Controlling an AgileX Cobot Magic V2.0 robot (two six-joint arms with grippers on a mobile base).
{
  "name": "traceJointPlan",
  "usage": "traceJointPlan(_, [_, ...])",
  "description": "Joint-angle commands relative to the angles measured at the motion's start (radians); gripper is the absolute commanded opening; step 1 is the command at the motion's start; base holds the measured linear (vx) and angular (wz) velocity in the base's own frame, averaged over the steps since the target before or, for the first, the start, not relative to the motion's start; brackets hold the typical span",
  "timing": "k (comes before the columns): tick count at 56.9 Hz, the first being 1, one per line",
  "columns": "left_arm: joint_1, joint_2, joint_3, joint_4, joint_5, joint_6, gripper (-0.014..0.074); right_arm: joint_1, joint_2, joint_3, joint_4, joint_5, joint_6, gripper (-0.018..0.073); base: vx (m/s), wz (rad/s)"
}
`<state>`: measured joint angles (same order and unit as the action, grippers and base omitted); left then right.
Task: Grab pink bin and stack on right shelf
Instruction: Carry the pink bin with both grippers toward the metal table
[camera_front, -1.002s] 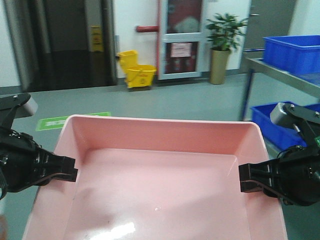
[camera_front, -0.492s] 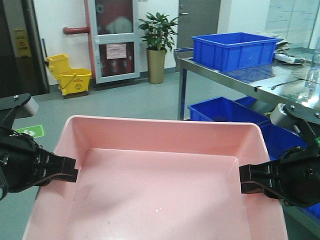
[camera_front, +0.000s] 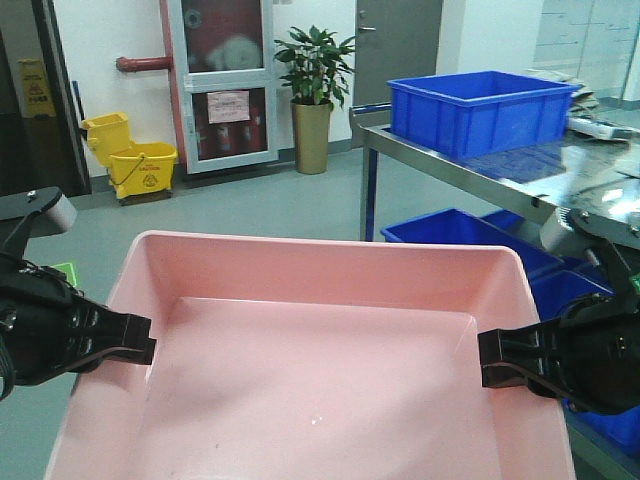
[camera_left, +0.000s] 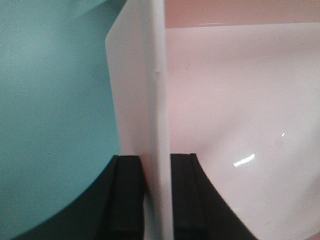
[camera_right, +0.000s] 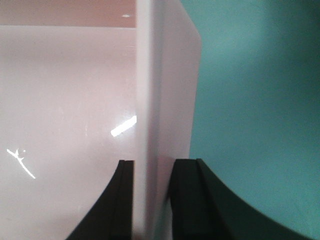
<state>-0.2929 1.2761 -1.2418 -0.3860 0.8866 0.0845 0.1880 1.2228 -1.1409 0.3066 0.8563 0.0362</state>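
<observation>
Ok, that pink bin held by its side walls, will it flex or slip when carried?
Probably light: the bin is empty and thin-walled. It may flex a little, since the left hand and right hand each pinch only one side wall. The plastic looks glossy, so it could slip if tilted.

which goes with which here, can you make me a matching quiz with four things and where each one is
Things:
1 pink bin
2 blue crate
3 yellow mop bucket
4 potted plant

Places:
a on the floor beside the grey door
b on top of the metal shelf
c held by the left gripper and right gripper
d on the floor left of the red cabinet

Pairs: 1-c, 2-b, 3-d, 4-a
</observation>
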Motion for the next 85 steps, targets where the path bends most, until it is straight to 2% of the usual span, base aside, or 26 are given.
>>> traceJointPlan(1, [0.002,-0.037,-0.029,-0.02,-0.052,0.011,-0.0005,-0.009,-0.031,-0.034,0.011,-0.075,-0.003,-0.0008,0.4,0.16])
traceJointPlan(36, [0.002,-0.037,-0.029,-0.02,-0.052,0.011,-0.0005,-0.009,-0.031,-0.034,0.011,-0.076,-0.003,-0.0008,0.41,-0.02])
traceJointPlan(85, [0.002,-0.037,-0.029,-0.019,-0.053,0.011,-0.0005,-0.009,-0.031,-0.034,0.012,-0.075,-0.003,-0.0008,0.37,-0.61])
